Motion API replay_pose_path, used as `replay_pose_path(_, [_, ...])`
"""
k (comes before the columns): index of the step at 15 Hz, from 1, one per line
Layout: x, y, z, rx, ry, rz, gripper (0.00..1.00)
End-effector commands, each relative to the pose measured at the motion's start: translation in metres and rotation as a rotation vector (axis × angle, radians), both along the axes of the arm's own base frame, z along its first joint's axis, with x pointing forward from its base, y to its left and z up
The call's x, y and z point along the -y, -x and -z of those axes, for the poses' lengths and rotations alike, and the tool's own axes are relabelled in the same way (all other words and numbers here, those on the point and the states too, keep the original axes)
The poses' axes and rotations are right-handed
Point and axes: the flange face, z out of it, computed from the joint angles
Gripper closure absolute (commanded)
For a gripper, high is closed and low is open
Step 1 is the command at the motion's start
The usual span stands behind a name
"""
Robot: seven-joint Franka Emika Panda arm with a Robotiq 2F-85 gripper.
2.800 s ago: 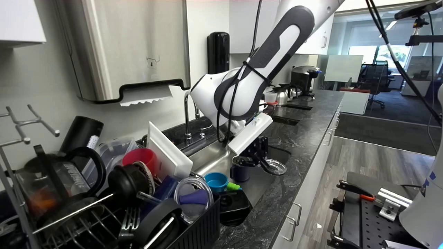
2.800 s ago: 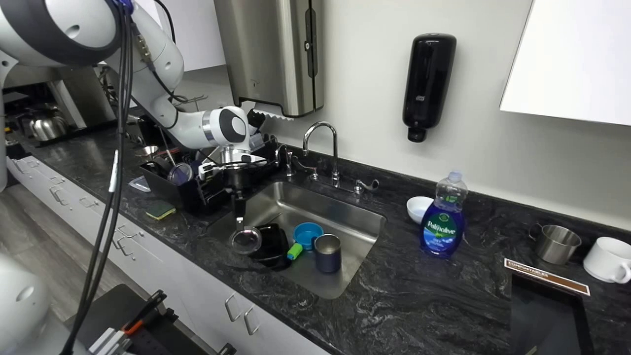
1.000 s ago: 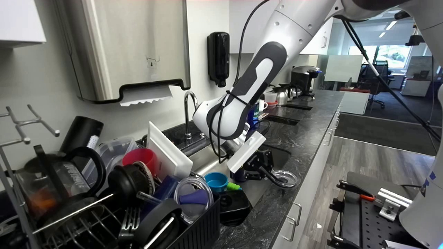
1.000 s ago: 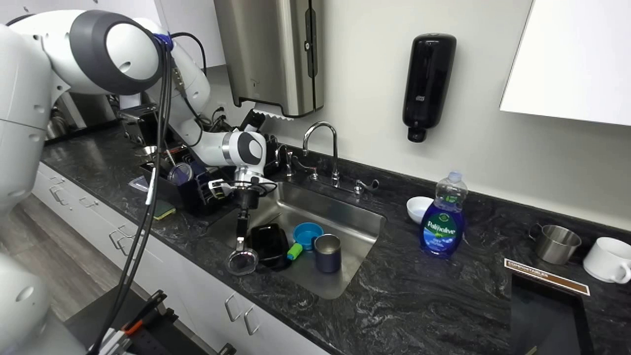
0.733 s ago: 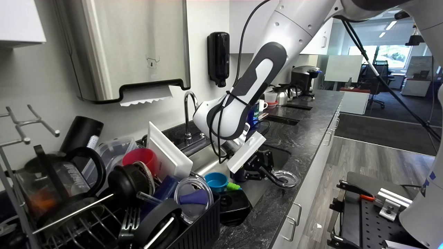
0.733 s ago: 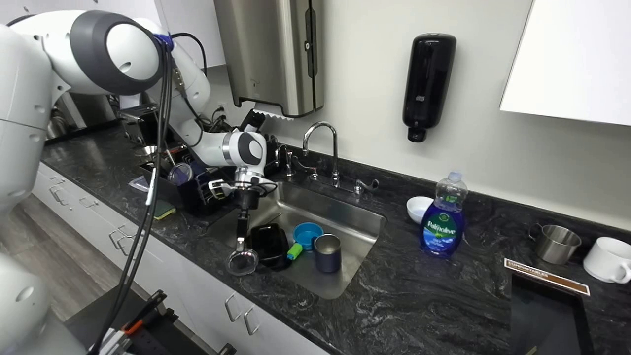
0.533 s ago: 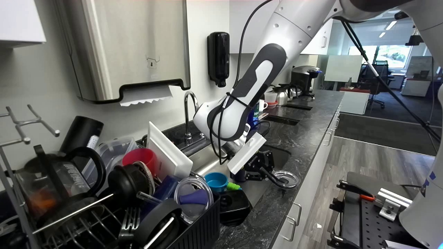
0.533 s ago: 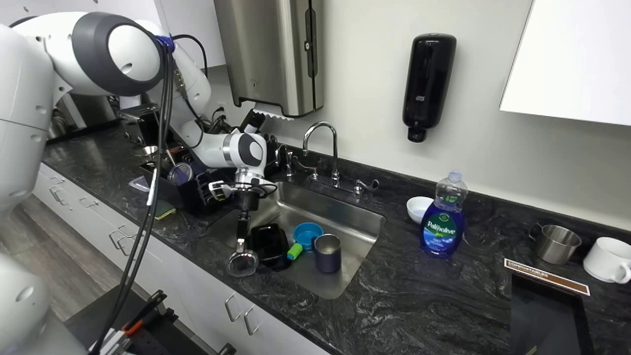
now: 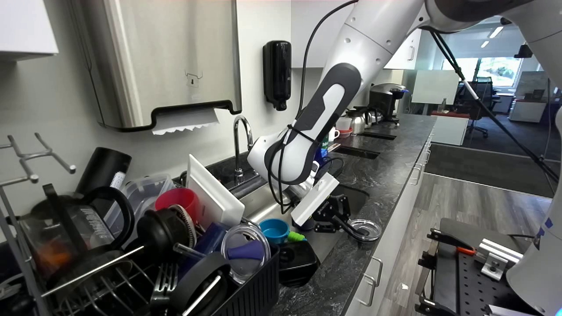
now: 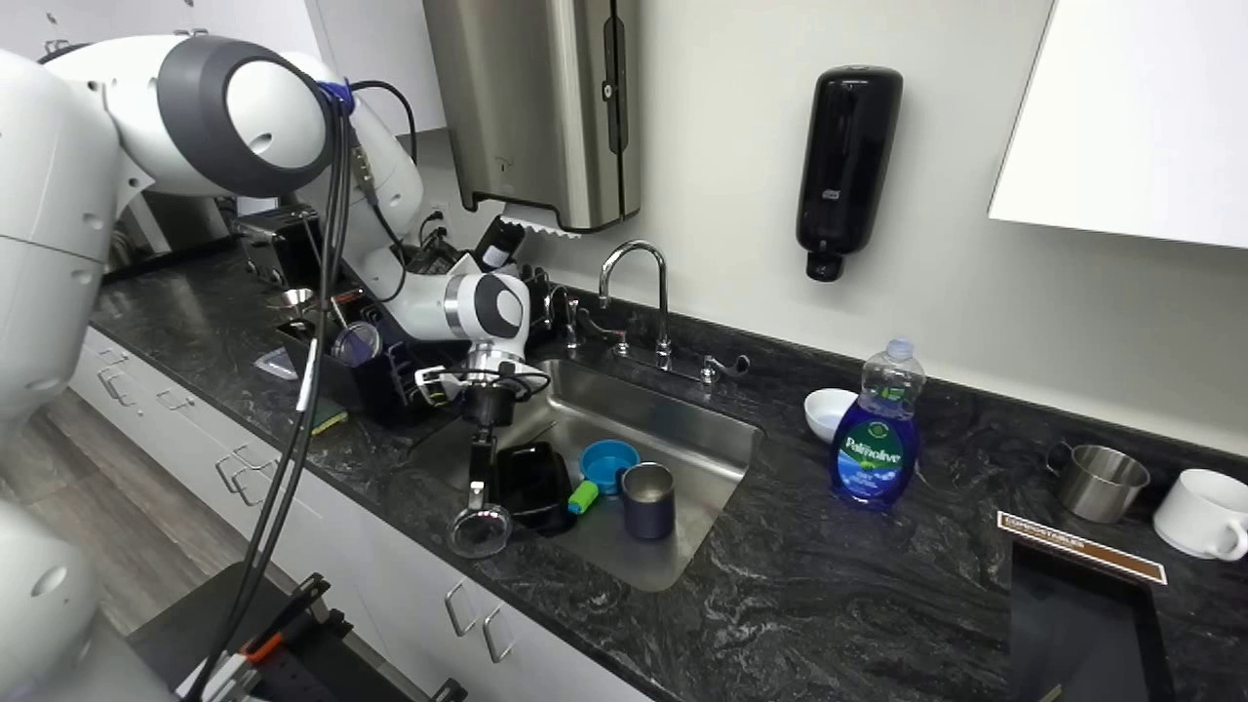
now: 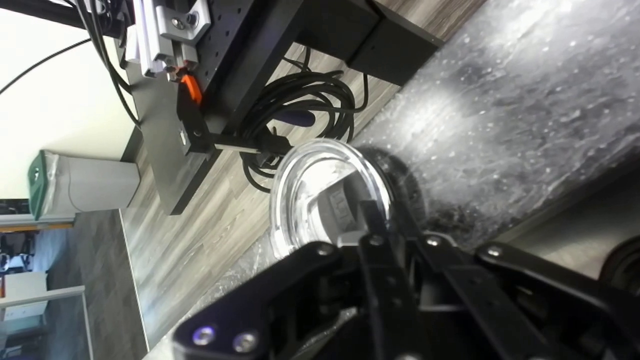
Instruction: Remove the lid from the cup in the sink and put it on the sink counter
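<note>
The arm is seen lower than in the earlier frames, in both exterior views. With it the gripper is brought down, jaws nearly together, the lid pinched by its rim. Lid is now shown over the front strip of the sink counter, nearer the front edge; contact cannot be told. Removal is judged done, release still to be made; an overhang past the edge is to be avoided.

Materials: counter is made of glossy, near-black stone, grey-veined. Sink is formed in brushed steel, rectangular, corners rounded. Cup, presumably the lid's, is left upright and uncovered in it: dark blue, cylindrical, metallic inside. Lid is clear, round, raised-rimmed.
</note>
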Motion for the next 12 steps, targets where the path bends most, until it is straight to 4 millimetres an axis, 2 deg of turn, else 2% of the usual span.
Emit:
replay_pose_path(1, [0.0,-0.0031,0.0006,-0.011,0.025,-0.008,0.98])
replay_pose_path(4, [-0.0012,-0.0036,0.0,-0.009,0.022,-0.015,0.98])
replay_pose_path(5, [-0.0017,-0.0039,-0.0002,-0.007,0.022,-0.016,0.67])
replay_pose_path(7, [-0.0024,-0.0042,-0.0005,-0.007,0.024,-0.02,0.6])
replay_pose_path(12, [-0.005,-0.0058,-0.0066,0.006,0.025,-0.028,0.23])
